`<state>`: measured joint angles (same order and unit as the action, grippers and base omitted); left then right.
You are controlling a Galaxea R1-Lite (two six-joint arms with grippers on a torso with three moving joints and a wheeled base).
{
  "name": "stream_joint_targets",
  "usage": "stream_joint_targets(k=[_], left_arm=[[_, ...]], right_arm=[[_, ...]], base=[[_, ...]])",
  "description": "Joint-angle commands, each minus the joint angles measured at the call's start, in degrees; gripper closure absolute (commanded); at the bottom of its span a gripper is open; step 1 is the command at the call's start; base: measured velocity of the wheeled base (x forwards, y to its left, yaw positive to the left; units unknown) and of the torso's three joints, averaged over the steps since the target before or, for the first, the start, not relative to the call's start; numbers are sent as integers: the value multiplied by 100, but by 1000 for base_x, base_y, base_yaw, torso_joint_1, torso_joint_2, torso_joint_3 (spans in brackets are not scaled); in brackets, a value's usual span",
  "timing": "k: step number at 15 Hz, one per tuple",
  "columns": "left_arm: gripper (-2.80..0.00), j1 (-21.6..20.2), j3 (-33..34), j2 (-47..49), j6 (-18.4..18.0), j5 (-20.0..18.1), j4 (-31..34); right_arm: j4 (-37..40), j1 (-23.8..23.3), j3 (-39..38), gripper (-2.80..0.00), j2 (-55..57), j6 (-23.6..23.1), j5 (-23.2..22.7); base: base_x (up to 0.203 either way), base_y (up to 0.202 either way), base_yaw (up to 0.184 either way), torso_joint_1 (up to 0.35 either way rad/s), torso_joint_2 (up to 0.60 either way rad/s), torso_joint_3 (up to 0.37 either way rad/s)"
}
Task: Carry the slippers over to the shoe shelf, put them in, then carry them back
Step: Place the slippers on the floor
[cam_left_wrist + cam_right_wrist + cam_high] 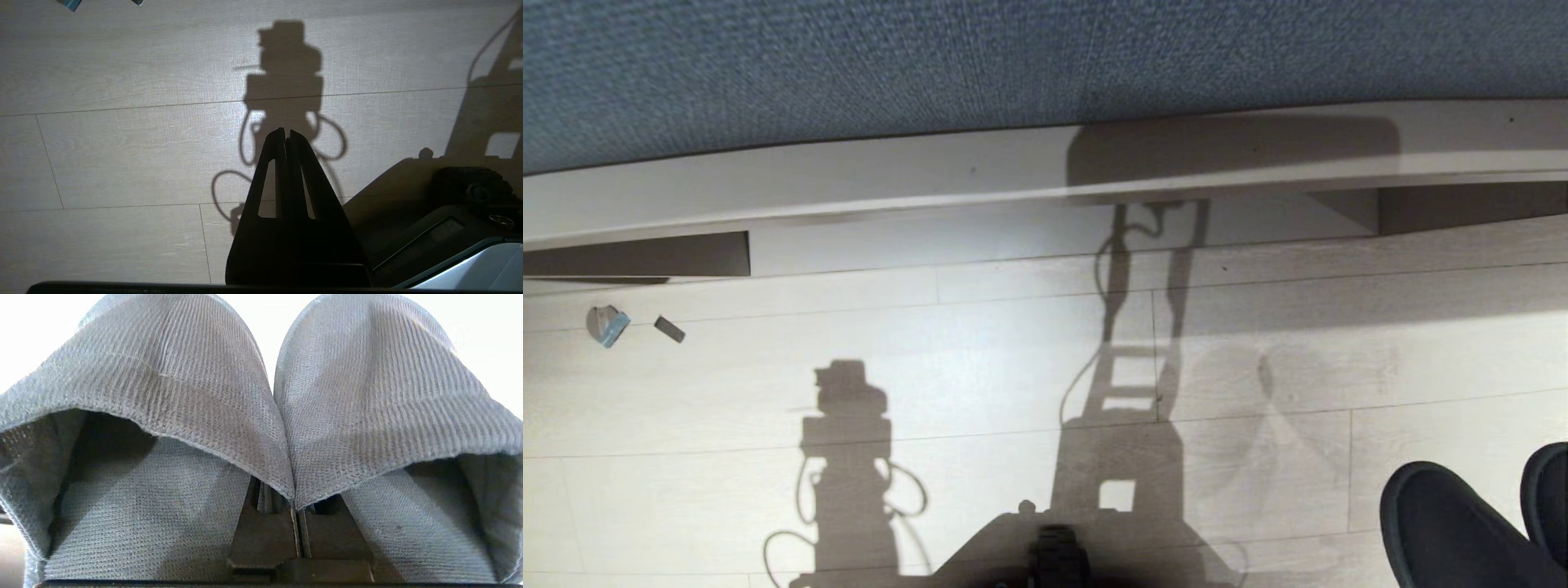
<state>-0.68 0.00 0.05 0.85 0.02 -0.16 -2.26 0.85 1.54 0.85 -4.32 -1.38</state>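
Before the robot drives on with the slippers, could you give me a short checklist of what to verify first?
1. Right gripper shut on the slippers, pinching their inner edges together: ok.
2. Both slippers in the grip, side by side: ok.
3. Left gripper shut, holding nothing, over the floor: ok.
4. Small blue-grey scrap on the wood floor, left of the robot's shadow: not ok if the route goes that way.
5. Shoe shelf cubby in sight: cannot tell.
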Motion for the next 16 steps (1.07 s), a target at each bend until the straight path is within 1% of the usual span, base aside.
stream_joint_targets(k=[1,2,4,5,16], left_arm=[[0,-2,0,4,3,6,-2],[0,-2,0,4,3,-2,-2],[0,-2,0,4,3,6,-2],[0,-2,0,4,3,6,-2],[0,-2,0,-3,11,6,-2]], right_arm=[[210,-2,-146,0,-78,-50,69],[308,-5,-128,0,-77,-51,76],[217,2,-145,0,-77,-157,76],[208,3,-148,0,-77,-219,68],[208,-6,-154,0,-77,-226,67]], base=[[0,0,0,0,0,0],[0,0,0,0,0,0],[0,0,0,4,1,71],[0,0,0,2,-1,190],[0,0,0,2,2,203]])
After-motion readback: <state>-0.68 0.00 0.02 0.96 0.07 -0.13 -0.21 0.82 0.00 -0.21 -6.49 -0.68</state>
